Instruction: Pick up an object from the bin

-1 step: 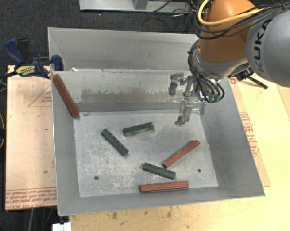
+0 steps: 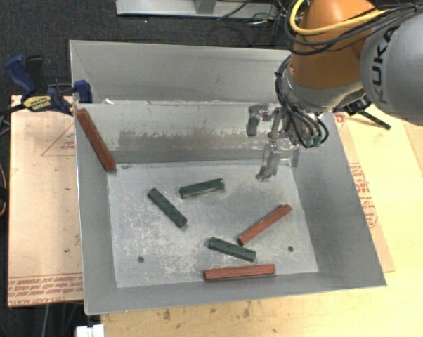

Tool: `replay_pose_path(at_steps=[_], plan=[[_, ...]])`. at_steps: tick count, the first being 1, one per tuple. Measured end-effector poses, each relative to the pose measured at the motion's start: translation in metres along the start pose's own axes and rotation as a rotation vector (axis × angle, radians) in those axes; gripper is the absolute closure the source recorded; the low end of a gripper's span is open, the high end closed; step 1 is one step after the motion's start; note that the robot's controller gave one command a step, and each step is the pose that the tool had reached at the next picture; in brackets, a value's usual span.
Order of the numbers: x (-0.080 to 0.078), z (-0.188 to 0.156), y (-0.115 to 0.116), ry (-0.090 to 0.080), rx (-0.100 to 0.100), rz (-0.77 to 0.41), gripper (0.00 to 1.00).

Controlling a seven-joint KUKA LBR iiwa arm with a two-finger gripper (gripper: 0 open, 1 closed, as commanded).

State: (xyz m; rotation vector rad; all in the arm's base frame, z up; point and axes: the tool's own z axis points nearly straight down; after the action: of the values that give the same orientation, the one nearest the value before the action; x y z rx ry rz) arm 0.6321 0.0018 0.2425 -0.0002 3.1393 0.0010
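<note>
I see the arm (image 2: 401, 55) reaching in from the right, with its orange cover (image 2: 331, 20) tilted over the gripper (image 2: 268, 168) at the back right of the bin (image 2: 197, 69). I cannot tell whether the gripper is open or closed. The nearest things are a dark green bar (image 2: 202, 187) to its left and a reddish-brown bar (image 2: 265, 224) in front of it, both apart from the gripper. The lettering on the arm reads "KUK" before the cables and the arm's curve hide the rest.

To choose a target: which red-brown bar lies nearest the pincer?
The slanted red-brown bar right of centre, its upper end near the pincer; the left-wall bar and the front bar lie farther.
</note>
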Motion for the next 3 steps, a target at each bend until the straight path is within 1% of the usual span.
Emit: replay_pose_path(at_steps=[1, 2, 3], plan=[[-0.004, 0.037, -0.002, -0.006, 0.0, -0.073, 0.0], [-0.018, 0.104, 0.028, -0.005, -0.001, -0.02, 0.0], [-0.019, 0.172, 0.004, 0.0, -0.001, -0.367, 1.0]])
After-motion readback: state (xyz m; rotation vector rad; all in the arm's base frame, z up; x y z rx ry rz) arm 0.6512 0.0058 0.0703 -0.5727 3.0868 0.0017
